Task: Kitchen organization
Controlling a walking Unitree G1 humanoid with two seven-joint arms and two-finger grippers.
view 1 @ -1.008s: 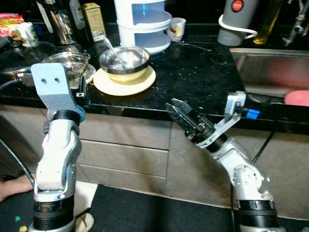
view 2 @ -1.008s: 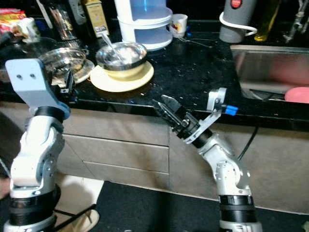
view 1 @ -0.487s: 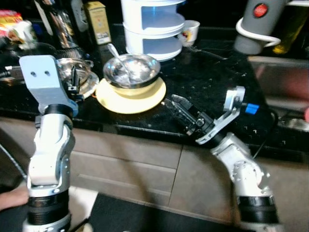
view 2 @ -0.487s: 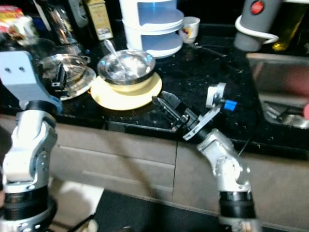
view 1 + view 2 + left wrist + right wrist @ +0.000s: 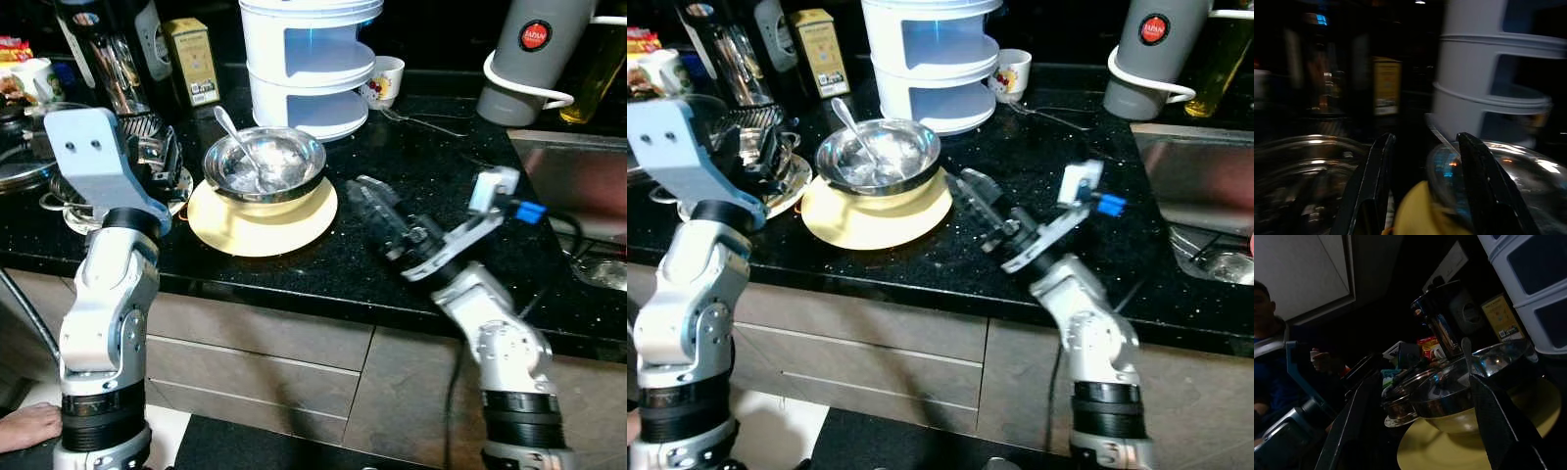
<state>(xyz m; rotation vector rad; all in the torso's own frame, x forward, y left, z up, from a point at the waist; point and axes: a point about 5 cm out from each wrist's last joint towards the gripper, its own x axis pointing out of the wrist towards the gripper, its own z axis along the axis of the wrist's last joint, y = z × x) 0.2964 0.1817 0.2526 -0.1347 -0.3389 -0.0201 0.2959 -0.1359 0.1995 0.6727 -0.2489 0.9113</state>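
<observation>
The right gripper [image 5: 972,192], fingers apart and holding nothing, is reaching toward the shiny metal bowl [image 5: 879,157] sitting on the round yellow plate [image 5: 876,214]. Next it probably needs to close on the bowl's rim. The left gripper [image 5: 168,164] is moving beside the plate, fingers apart.

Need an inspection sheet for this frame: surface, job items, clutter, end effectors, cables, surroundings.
Surface: black speckled counter, a sink on the robot's right.
Job's things: steel bowl with a spoon in it, sitting on a yellow plate; glass bowl on a plate to their left.
Clutter: white tiered container, small cup, yellow box, grey jug, blender.
End effectors: left end effector open, low beside the glass bowl; right end effector open, over the counter, pointed at the steel bowl.
Cables: blue connector and black cable on the right arm.
Surroundings: grey drawers below; a person in the right wrist view.
</observation>
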